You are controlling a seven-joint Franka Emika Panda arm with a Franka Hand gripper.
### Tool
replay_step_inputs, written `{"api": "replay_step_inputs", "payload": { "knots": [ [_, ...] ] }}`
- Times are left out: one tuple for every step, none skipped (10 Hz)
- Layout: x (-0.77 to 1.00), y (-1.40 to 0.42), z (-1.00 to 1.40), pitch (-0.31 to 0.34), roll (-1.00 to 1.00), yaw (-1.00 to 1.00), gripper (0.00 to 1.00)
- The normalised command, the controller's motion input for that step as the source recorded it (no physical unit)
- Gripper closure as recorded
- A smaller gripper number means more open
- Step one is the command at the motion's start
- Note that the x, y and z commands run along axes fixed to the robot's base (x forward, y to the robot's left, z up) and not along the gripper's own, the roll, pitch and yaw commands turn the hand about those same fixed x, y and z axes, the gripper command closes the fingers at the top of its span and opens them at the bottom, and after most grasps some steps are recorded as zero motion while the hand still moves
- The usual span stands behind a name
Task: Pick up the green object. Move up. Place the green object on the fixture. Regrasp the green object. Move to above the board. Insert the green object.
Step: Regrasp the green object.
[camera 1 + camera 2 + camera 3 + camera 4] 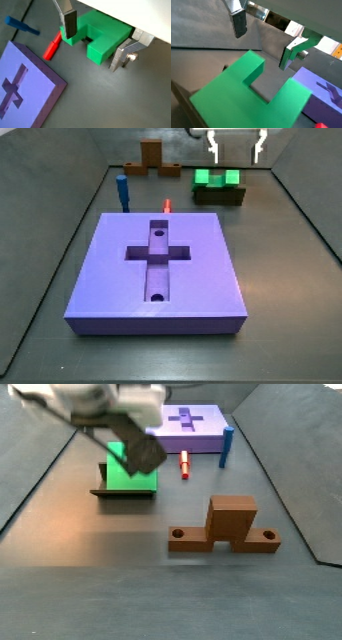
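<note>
Jaws of gripper (97, 42) spread open, above green object (100, 37) on fixture (219, 195), not clamped.

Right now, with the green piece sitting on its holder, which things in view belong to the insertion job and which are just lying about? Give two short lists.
Belong to the job:
- green object, resting on the fixture
- board with the cross-shaped recess
- gripper, open above the green object

Just lying about:
- blue peg
- red peg
- brown wooden block
</note>
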Motion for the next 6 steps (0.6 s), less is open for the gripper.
{"api": "replay_step_inputs", "payload": {
  "knots": [
    [0.00, -0.03, 0.45, 0.000, 0.81, 0.11, 0.00],
    [0.00, -0.03, 0.33, 0.000, 1.00, 0.15, 0.00],
    [-0.08, 0.00, 0.18, 0.023, 1.00, 0.13, 0.00],
    [-0.06, 0.00, 0.03, 0.171, 1.00, 0.16, 0.00],
    [0.00, -0.07, 0.05, 0.197, 1.00, 0.23, 0.00],
    [0.00, -0.11, 0.01, 0.180, 1.00, 0.25, 0.00]
  ]
}}
